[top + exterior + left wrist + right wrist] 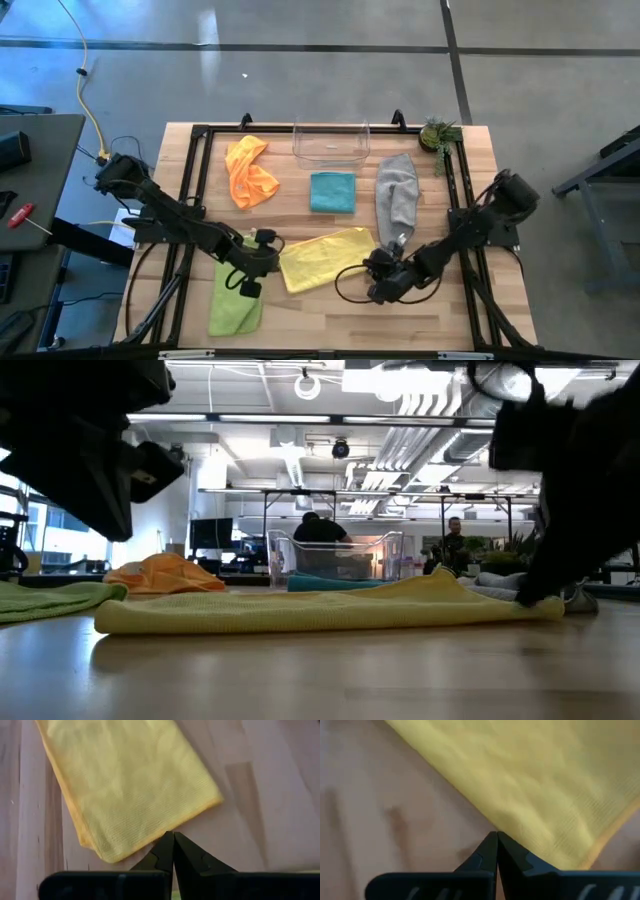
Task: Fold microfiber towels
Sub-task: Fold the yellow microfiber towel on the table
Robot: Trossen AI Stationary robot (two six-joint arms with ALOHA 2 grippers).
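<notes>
Surface: pale wooden slatted table [330, 310] ringed by a black metal frame, on a grey concrete floor; the low view looks across into an open workshop where two people stand far behind.
Yellow towel: flat rectangular yellow microfiber cloth [327, 259] lying low and centre in the high view; its long axis runs left to right, tilted so the right end sits a little higher in the frame than the left end. In the low view it stretches as a low strip [330, 610] across mid-frame.
Left gripper: dark two-finger left gripper [262, 262] at the yellow towel's left end, fingers pressed together with nothing between them; in its wrist view the tips [173, 847] meet at the cloth's hem, whether touching it I cannot tell.
Right gripper: dark right gripper [378, 268] at the towel's right end, likewise closed and empty, tips [496, 847] at the yellow edge.
Lime towel: crumpled lime green cloth [236, 300] at lower left, partly under the left arm, long axis roughly top to bottom.
Grey towel: long grey cloth [397, 198] right of centre, long axis top to bottom, lower end near the right gripper.
Teal towel: neat square teal cloth [332, 192] at centre.
Orange towel: bunched orange cloth [250, 172] upper left of centre.
Bin: clear plastic bin [331, 142] just above the teal cloth.
Plant: small green potted plant [438, 134] at the table's upper right corner.
</notes>
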